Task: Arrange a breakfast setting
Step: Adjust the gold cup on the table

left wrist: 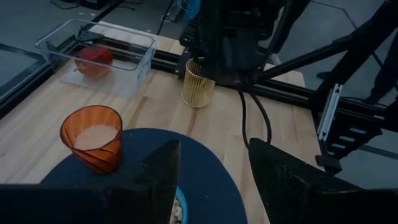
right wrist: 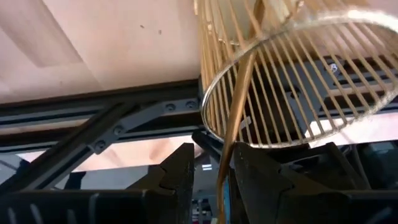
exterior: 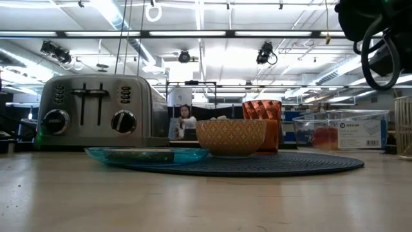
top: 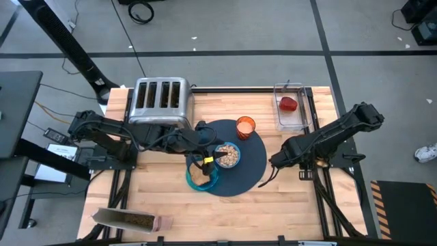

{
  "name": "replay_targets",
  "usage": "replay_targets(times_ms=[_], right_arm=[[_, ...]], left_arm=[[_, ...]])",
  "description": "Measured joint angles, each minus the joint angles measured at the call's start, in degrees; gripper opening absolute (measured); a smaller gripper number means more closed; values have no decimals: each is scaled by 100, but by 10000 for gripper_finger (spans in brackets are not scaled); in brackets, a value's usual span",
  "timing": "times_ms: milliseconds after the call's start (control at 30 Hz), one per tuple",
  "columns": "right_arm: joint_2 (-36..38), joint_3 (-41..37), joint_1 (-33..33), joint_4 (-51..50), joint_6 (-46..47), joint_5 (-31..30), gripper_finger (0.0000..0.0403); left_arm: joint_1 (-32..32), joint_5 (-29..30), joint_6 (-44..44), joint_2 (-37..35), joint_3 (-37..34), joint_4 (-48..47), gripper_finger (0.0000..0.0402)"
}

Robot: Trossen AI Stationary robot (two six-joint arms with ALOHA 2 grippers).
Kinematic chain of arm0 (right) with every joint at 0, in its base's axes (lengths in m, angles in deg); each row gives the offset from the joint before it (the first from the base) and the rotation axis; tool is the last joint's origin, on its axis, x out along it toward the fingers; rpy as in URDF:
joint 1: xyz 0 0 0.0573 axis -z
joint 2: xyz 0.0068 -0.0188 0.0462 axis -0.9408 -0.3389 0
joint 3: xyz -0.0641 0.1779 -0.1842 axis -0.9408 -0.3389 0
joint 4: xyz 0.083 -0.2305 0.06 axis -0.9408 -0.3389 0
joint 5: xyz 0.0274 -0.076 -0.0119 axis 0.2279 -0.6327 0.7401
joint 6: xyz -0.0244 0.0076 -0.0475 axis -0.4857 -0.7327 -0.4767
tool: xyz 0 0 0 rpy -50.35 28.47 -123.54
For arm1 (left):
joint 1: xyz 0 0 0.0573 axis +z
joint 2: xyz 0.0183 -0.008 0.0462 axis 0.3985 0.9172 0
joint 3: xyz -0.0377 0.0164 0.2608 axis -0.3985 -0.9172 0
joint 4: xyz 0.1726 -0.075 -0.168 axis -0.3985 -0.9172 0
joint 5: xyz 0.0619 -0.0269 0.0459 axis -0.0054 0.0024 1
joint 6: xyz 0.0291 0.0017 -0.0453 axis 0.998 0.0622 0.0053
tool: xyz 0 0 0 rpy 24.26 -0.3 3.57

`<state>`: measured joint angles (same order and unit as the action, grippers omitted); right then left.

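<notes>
Right gripper (right wrist: pixel 212 163) fingers sit close together, clamped on the thin handle of the gold spoon (right wrist: pixel 233 124). Spoon stands in the wire holder (right wrist: pixel 298 81) at the right edge of the table (top: pixel 157 184), right of the mat (top: pixel 249 164).

My left gripper (left wrist: pixel 214 155) hangs over the mat's left part, fingers apart, nothing between them, high above the cereal bowl (top: pixel 229 156). Bowl is on the mat, filled with cereal. Orange cup (left wrist: pixel 92 137) upright on the mat's far edge, behind the bowl, apart from it. Teal plate (top: pixel 205 179) lies at the mat's front-left edge, overlapping the rim, just beside the bowl, with the toast slice (top: pixel 199 174) on it.

Red fruit (left wrist: pixel 93 60) is inside the clear container (left wrist: pixel 140 59) at the far right corner, well apart from the mat. Toaster (top: pixel 160 101) far left of the mat. Cereal box (top: pixel 130 219) lies flat at the front-left edge.
</notes>
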<state>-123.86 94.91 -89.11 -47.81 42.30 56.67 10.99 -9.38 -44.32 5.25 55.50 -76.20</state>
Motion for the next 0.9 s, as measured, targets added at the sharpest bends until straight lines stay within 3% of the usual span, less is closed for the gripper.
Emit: replay_targets(times_ms=[567, 900], right_arm=[[7, 0, 37, 4, 267, 24, 113], [7, 0, 203, 3, 222, -14, 67]], left_arm=[[7, -2, 13, 0, 0, -4, 199], [13, -2, -5, 0, 0, 26, 199]])
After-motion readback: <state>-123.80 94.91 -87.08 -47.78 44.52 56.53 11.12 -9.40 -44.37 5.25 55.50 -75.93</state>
